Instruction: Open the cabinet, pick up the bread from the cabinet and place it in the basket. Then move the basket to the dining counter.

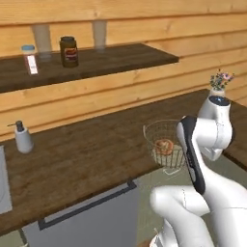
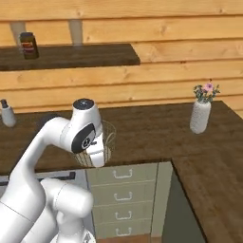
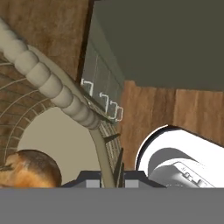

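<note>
In the hand view the fingers [image 3: 106, 171] are closed on the rim of the basket [image 3: 52, 85], with the smooth rim wire passing between the two dark tips and the mesh wall curving away to the left. The bread [image 3: 27, 168] lies inside the basket on its pale flat bottom, just left of the fingers, and does not touch them. In the left base view the basket [image 1: 155, 132] hangs from the gripper in front of the edge of the dark wooden bench [image 1: 87, 159], partly hidden by the arm, with the bread [image 1: 164, 146] visible through the wire. In the right base view the basket [image 2: 110, 137] hangs behind the wrist, above the grey-green drawers [image 2: 127, 199]. A white vase of flowers [image 2: 200, 114] stands well apart to the right on the bench. A soap bottle [image 1: 22, 137] stands on the bench far to the left. On the wall shelf [image 1: 111, 60] above stand a dark brown jar [image 1: 69, 51] and a small white bottle [image 1: 30, 59].
</note>
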Tool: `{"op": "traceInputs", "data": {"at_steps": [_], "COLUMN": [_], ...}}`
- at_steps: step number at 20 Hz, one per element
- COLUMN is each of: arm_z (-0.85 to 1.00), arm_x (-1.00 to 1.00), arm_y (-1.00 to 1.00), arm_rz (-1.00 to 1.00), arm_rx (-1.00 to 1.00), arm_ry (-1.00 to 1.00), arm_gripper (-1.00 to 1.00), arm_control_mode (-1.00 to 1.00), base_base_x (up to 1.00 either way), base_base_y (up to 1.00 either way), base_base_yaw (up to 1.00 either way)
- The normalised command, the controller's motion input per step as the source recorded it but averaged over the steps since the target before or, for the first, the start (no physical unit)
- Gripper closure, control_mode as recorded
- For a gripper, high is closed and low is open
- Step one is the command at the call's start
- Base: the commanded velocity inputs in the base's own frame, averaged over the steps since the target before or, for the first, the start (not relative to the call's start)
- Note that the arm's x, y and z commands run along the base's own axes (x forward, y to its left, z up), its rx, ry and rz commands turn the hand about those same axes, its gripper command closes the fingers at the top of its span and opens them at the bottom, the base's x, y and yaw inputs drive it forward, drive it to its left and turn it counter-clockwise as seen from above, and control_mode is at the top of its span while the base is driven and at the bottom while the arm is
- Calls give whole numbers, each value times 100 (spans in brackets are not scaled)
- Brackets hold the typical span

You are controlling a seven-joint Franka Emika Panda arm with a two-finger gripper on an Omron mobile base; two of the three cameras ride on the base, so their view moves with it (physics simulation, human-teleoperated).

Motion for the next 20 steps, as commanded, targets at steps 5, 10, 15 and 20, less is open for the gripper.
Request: {"op": "traceInputs", "data": {"at_steps": [5,10,15,20], "arm_z": [0,0,0,0], "arm_x": [0,0,0,0], "arm_y": [0,0,0,0], "arm_rz": [0,0,0,0], "arm_rx": [0,0,0,0], "arm_ry": [0,0,0,0], "arm_gripper": [100,100,100,100], "arm_control_mode": [100,100,100,100], "base_base_x": [-48,-37,-32,-19], "base_base_y": [-1,0,-1,-1], "base_base_yaw": [-84,-83,-83,-81]}}
